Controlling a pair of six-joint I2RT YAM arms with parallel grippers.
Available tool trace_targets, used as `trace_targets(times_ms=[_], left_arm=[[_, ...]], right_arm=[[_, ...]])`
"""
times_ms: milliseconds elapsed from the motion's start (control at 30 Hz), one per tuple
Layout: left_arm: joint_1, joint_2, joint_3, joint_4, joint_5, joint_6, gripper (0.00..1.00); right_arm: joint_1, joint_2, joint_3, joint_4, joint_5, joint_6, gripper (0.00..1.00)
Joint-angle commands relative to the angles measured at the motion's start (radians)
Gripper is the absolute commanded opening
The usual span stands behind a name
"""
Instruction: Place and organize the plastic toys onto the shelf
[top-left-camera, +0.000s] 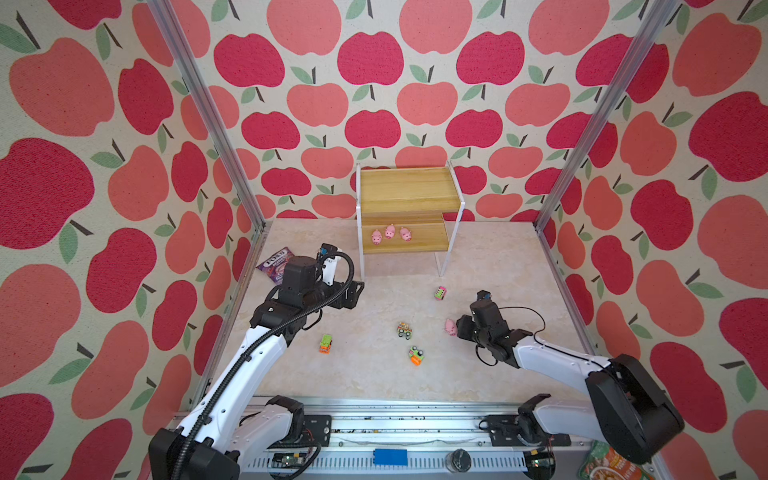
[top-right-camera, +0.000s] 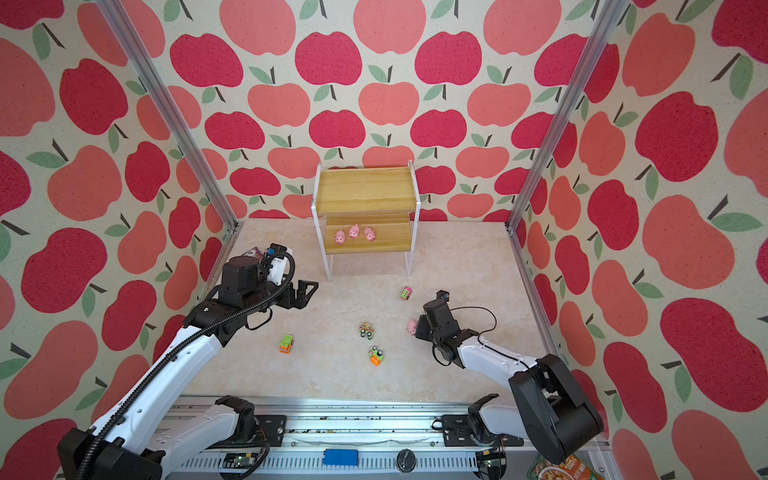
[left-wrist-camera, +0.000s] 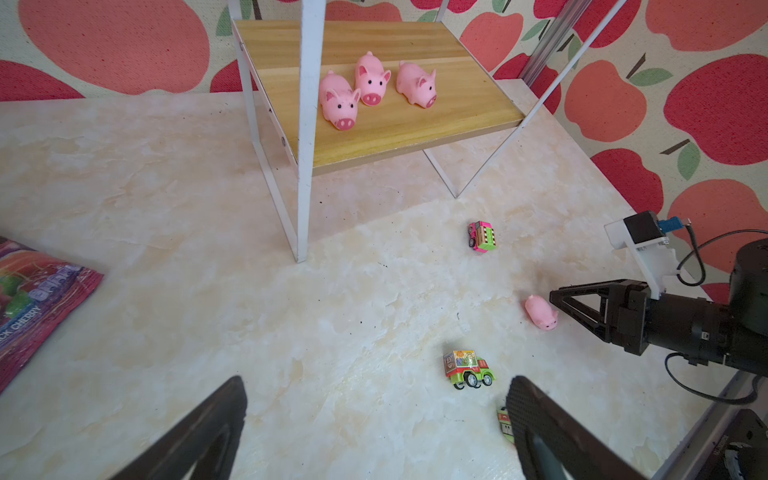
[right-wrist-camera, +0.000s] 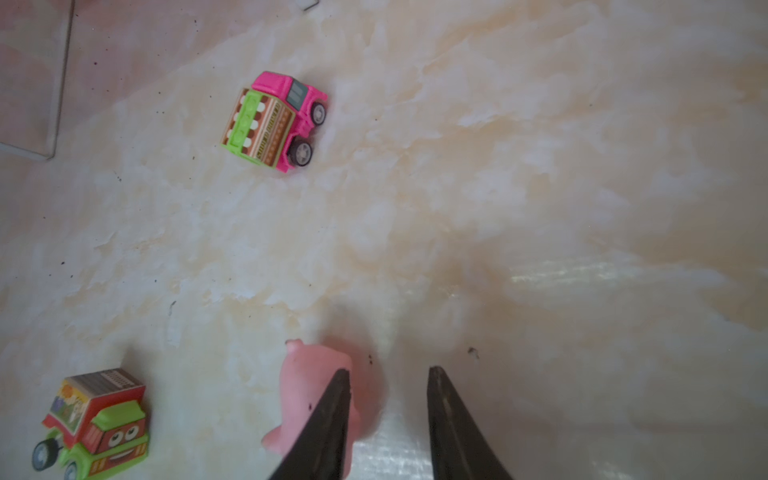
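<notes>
toward the table's (top-left-camera: 374, 374) right edge, a pig (right-wrist-camera: 307, 374) (half hidden) lies outside the right gripper's (right-wrist-camera: 388, 370) narrowly parted fingers (right-wrist-camera: 324, 428).

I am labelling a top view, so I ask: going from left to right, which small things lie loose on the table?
Purple candy bag → orange truck → green-and-red truck → pink truck. Left out, since they overlap neighbours: green-and-orange vehicle, loose pig.
</notes>
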Motion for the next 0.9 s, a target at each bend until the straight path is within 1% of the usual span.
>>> trace_targets(times_ms=[0,133,267,367,467,567,667,867], left_arm=[[-0.003,0.005,0.015,0.016,0.014,0.003,1.0],[-0.003,0.006,0.013,0.015,0.016,0.003,1.0],[-0.004,0.011,0.013,0.015,0.016,0.004,1.0],[-0.009,0.011,0.01,0.016,0.013,0.006,1.0],[-0.019,0.011,0.009,0.015,0.008,0.007,1.0],[-0.043,0.012,0.006,0.018,0.008,0.006,1.0],[-0.071,0.019,0.007,0.014,0.002,0.011,1.0],[-0.086,0.025,0.006,0.014,-0.001,0.016,1.0]], right_arm=[[-0.032,-0.048,-0.016,-0.113,0.027,-0.033,0.4],[-0.04,-0.069,0.019,-0.198,0.053,-0.071,0.42],[-0.032,-0.101,0.043,-0.22,0.064,-0.108,0.44],[0.002,-0.136,0.033,-0.199,0.091,-0.139,0.5],[0.064,-0.157,0.024,-0.161,0.124,-0.166,0.56],[0.126,-0.161,0.003,-0.083,0.153,-0.186,0.62],[0.192,-0.163,-0.023,-0.015,0.236,-0.203,0.66],[0.231,-0.149,-0.148,0.245,0.322,-0.249,0.72]])
